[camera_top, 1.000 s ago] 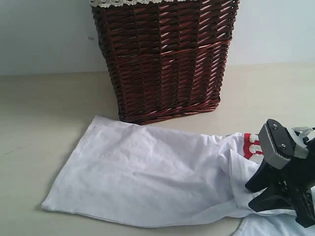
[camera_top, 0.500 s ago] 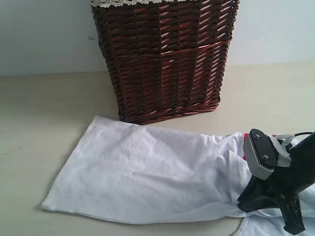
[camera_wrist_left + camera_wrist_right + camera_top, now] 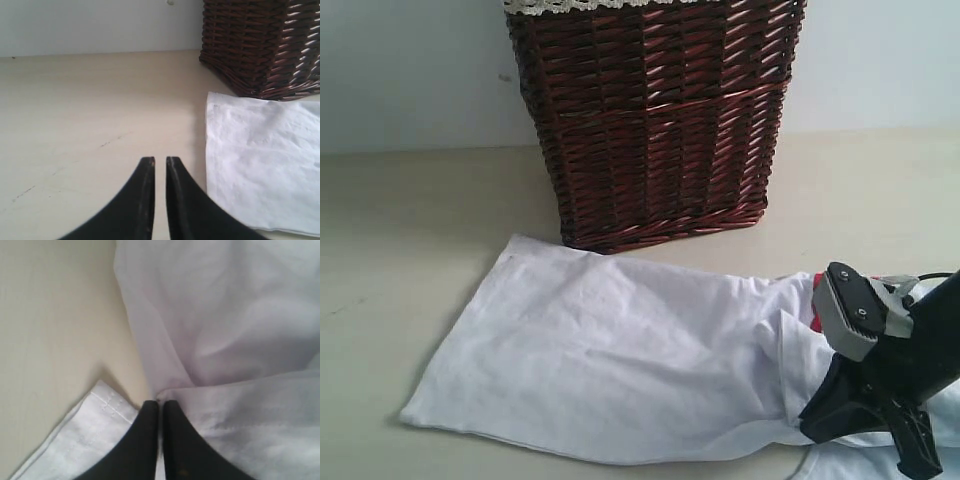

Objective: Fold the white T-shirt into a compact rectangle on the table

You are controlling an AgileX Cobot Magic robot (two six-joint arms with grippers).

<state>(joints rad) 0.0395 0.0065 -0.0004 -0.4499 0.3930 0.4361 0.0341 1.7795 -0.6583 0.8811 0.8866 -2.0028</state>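
Right gripper clamped at the shirt's edge, left gripper idle.

My right fingers are pressed together where a fold of the white T-shirt gathers at their tips. From my wrist the cloth looks caught between them, though the pinch itself is hidden. The shirt lies spread on the table, just in front of the wicker basket, its far corner near the basket's foot. My left fingers hang over bare table beside the shirt's edge, drawn in to a thin slit and holding nothing.
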